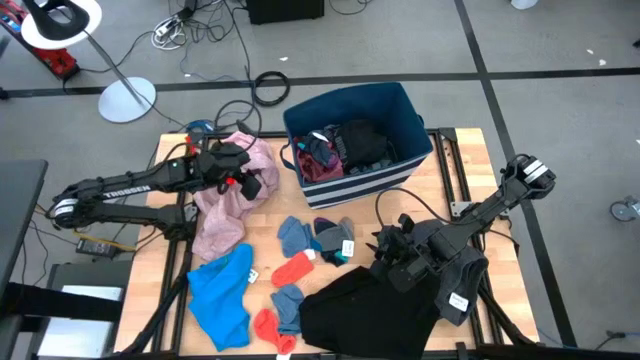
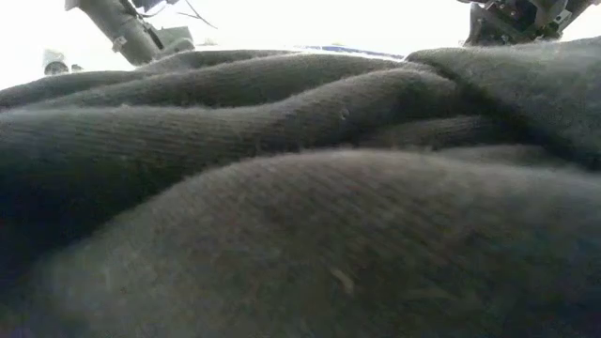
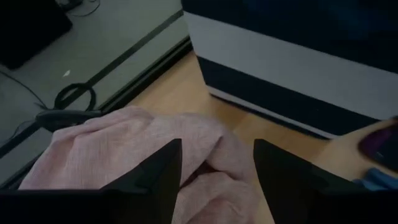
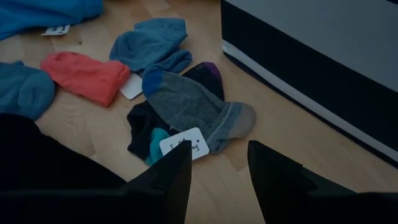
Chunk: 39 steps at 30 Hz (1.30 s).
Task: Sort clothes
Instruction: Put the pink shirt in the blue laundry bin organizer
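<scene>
Pink garment [image 1: 232, 195] is lying beside the bin [image 1: 356, 140]; the left gripper [image 3: 214, 180] is hovering over it, fingers spread, probably needing a deeper bite. The right gripper [image 4: 217, 177] is waiting part-open, empty, near the socks [image 4: 186, 102].

Matt knitted black garment [image 2: 300, 235], soft pink cloth [image 3: 124, 149], smooth wooden table [image 4: 298, 149]

Even overhead light; wrist views dim; low view backlit, blurred.
</scene>
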{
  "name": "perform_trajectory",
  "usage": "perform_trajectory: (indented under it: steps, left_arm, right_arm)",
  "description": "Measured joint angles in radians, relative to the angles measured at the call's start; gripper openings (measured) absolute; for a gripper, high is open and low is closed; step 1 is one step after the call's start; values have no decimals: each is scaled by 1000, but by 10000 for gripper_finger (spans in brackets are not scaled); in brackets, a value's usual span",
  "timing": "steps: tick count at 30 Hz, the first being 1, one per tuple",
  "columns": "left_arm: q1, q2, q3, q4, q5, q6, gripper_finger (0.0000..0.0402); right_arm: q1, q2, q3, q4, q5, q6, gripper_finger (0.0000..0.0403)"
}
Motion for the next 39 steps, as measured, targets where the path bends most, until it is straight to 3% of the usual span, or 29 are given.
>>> perform_trajectory:
  steps: [7, 14, 23, 34, 39]
  left_arm:
    - [50, 37, 0, -58, 2, -7, 197]
    - [164, 104, 0, -102, 155, 28, 192]
    - [279, 213, 0, -102, 192, 89, 192]
    - [322, 419, 0, -59, 275, 145, 189]
    - [320, 446, 0, -47, 289, 148, 150]
  right_arm:
    - [0, 0, 0, -4, 0, -13, 155]
    - [0, 0, 0, -4, 1, -17, 155]
    - [0, 0, 0, -3, 0, -17, 155]
    - [0, 0, 0, -3, -32, -16, 155]
    - [0, 0, -11, 7, -42, -16, 155]
